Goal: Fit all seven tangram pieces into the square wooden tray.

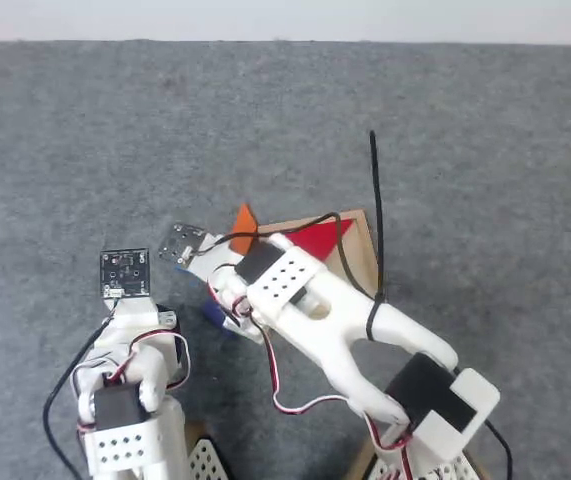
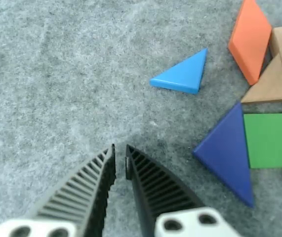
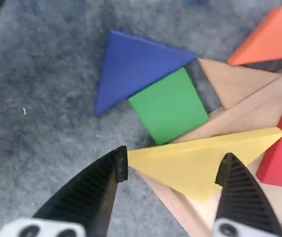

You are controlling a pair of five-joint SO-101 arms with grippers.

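— Where's your right gripper [image 3: 174, 163]?
— Spread wide, astride the yellow triangle [image 3: 200, 158] lying across the wooden tray's [image 3: 244, 111] edge.
— And your left gripper [image 2: 120, 148]?
— Closed on nothing over bare table [image 2: 57, 74], near the light-blue triangle [image 2: 180, 76].

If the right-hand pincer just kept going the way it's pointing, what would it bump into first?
Most likely the yellow triangle. It lies right between the fingertips of the open right pincer, partly over the rim of the wooden tray. How far off it is, the picture cannot tell.
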